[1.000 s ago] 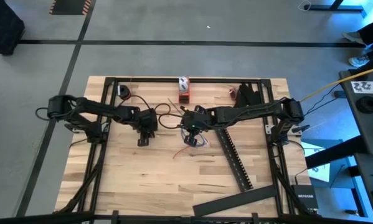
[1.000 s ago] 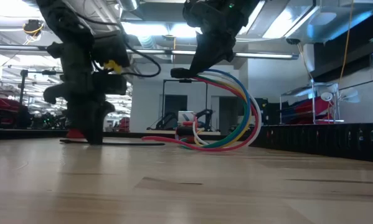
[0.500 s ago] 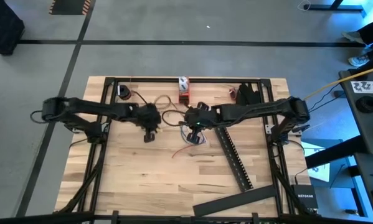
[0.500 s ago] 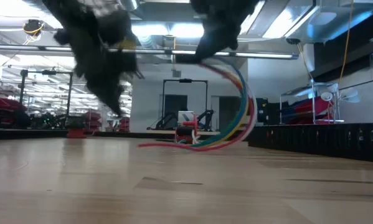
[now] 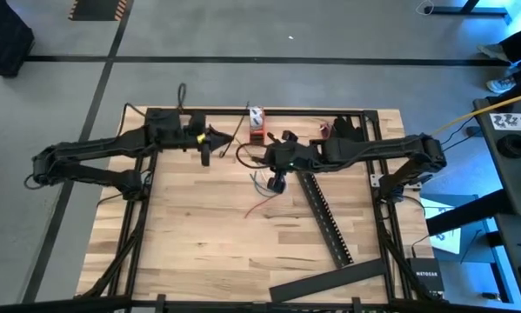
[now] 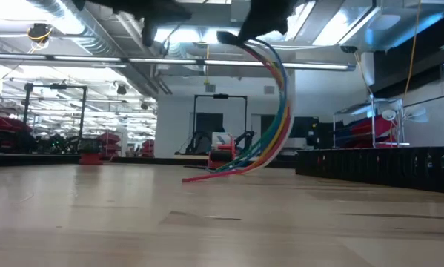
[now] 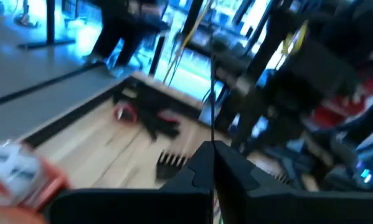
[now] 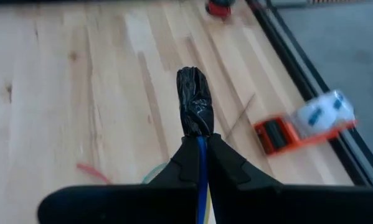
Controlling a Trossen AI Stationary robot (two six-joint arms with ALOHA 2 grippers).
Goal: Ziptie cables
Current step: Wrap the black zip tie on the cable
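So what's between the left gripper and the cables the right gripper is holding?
In the high view, a thin black strip and a loop of black cable reach into the gap between the left gripper and the cables held by the right gripper.

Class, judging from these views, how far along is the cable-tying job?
Done: the cables are bunched, one end wrapped in black tape. In hand: the right gripper grips them lifted; the left gripper pinches a thin black strip. Left: no strip circles the bundle yet.

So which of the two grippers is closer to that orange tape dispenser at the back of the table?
The right gripper lies nearer, holding the cables just in front of the tape dispenser; the left gripper is off to the side.
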